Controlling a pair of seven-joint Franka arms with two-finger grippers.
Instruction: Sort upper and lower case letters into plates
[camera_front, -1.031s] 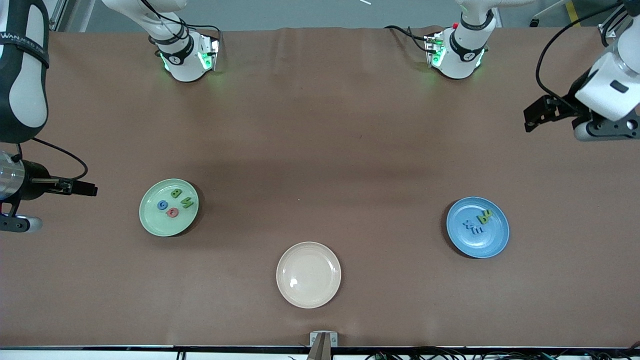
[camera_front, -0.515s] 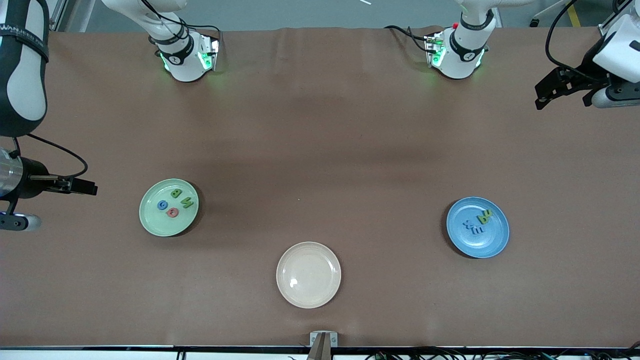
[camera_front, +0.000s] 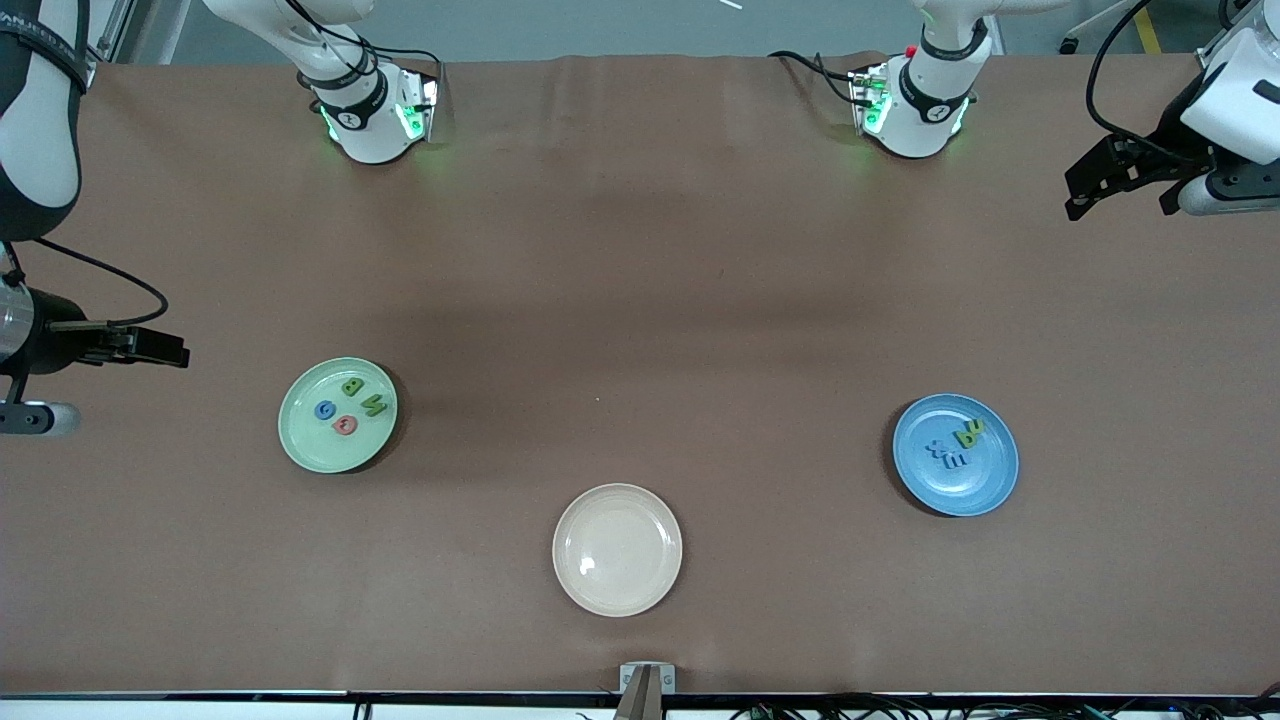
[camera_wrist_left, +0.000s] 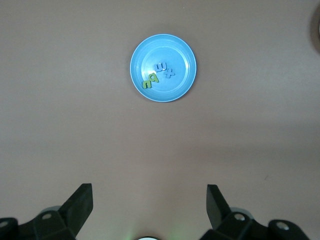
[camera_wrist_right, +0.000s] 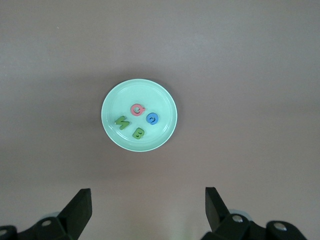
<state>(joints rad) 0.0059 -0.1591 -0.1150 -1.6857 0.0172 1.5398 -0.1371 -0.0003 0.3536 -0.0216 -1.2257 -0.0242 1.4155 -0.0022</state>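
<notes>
Looking like a robotics lab: two arm bases (camera_front: 372, 118) (camera_front: 915, 110) glowing green are sitting bolted along one edge of a brown-covered table (camera_front: 640, 250), cables (camera_front: 810, 66) trailing off them, grey floor showing past the table edge.

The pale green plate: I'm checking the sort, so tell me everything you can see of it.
The pale green plate is round, shallow and glossy, plastic by its look, lying flat on the brown table cover toward the right arm's end. In it lie four small flat letters: two green, one blue, one red, close together, none overlapping. No hand touches it.
</notes>
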